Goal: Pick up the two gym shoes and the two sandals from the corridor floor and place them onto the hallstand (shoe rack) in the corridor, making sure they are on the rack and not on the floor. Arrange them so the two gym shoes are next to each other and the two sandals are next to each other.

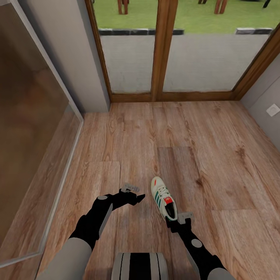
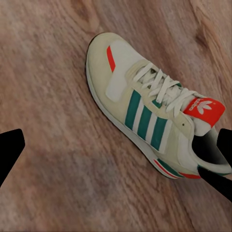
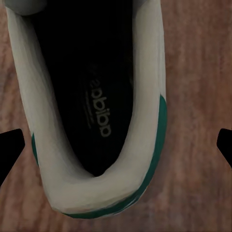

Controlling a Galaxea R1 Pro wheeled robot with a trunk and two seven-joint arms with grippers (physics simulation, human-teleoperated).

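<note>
Gym shoe: one white sneaker with green stripes (image 1: pixel 164 201) lies upright on the corridor floor (image 1: pixel 217 155), toe pointing toward the glass doors (image 1: pixel 167 50), heel toward the robot.
Other footwear: the second sneaker, the sandals and the hallstand cannot be placed from these views.
Right gripper (image 1: pixel 179 222): it hovers directly over the shoe's heel opening; in the right wrist view the dark insole and heel collar (image 3: pixel 92 121) sit between the two finger tips, the jaws spread wide and holding nothing.
Left gripper (image 1: pixel 137 197): it hangs just beside the shoe's left flank, above bare floor; its jaws are also apart and empty, with the sneaker (image 2: pixel 154 106) lying off toward one finger.
Step judged: lining up a right-hand grasp on the heel, not yet closed.
Risk, slip: pinching only the soft heel collar could let the shoe tilt toe-down and drop out during the lift.
Risk, push: descending off-centre could shove the shoe across the planks instead of straddling it.
Risk, crowding: the two arms are close, so a lift may brush the left fingers.
</note>
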